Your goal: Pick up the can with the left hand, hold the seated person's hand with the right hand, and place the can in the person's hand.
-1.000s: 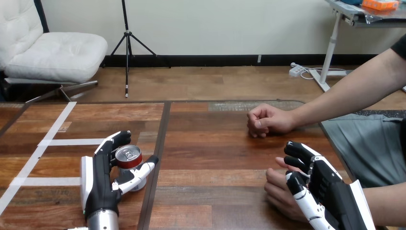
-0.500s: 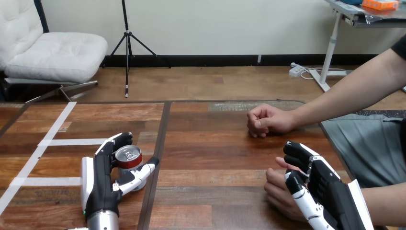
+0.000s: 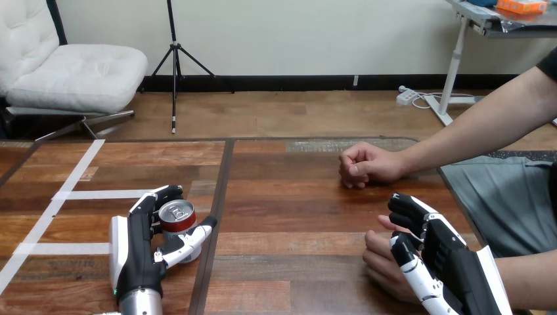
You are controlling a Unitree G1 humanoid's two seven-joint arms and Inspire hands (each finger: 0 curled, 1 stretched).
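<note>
A red can (image 3: pixel 178 223) with a silver top stands upright on the wooden table (image 3: pixel 295 216) at the lower left. My left hand (image 3: pixel 136 252) is around it: the fingers (image 3: pixel 164 195) curl round its far and left side, and the thumb (image 3: pixel 190 239) presses its near right side. At the lower right my right hand (image 3: pixel 446 262) lies over the person's hand (image 3: pixel 382 262), with its fingers nearly open and its thumb on the near side. The person's hand rests on the table under it.
The person's other hand (image 3: pixel 363 164) rests as a loose fist on the table at the upper right, with its forearm running off to the right. White tape lines (image 3: pixel 72 195) cross the table's left part. A dark seam (image 3: pixel 213 223) runs down the table beside the can.
My left hand's fingers have curled slightly closer round the can. My right hand has stayed still over the person's hand. The can and the person's fist have not moved.
</note>
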